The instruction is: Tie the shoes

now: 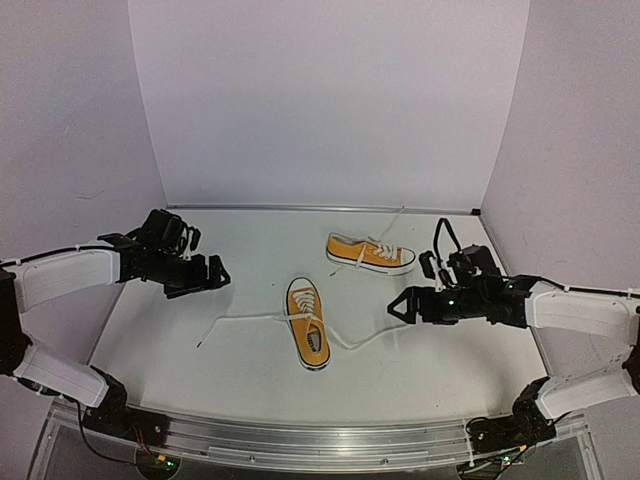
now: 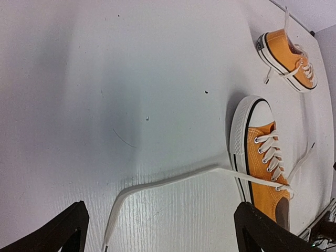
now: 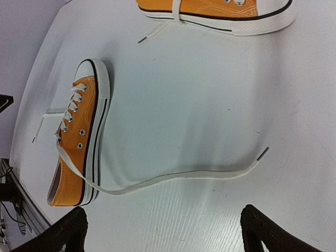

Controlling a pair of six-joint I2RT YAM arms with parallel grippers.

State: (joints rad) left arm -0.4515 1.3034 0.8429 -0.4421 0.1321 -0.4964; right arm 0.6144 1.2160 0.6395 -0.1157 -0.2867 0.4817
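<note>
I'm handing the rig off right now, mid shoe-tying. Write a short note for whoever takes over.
Left claw: open, empty, above the table, left of the near shoe.
Right claw: open, empty, right of that shoe.
Near shoe: mid-table, toe towards the back wall, untied. One lace end lies stretched out to the left, the other lace end to the right.
Far shoe: behind it, towards the right arm, laces also loose.
Done: no knot on either shoe.
Left: tie both shoes. The spread lace ends look like the likely first pick.

Left arm (image 1: 70,275), right arm (image 1: 580,310) reach inward; both jaws spread wide.
</note>
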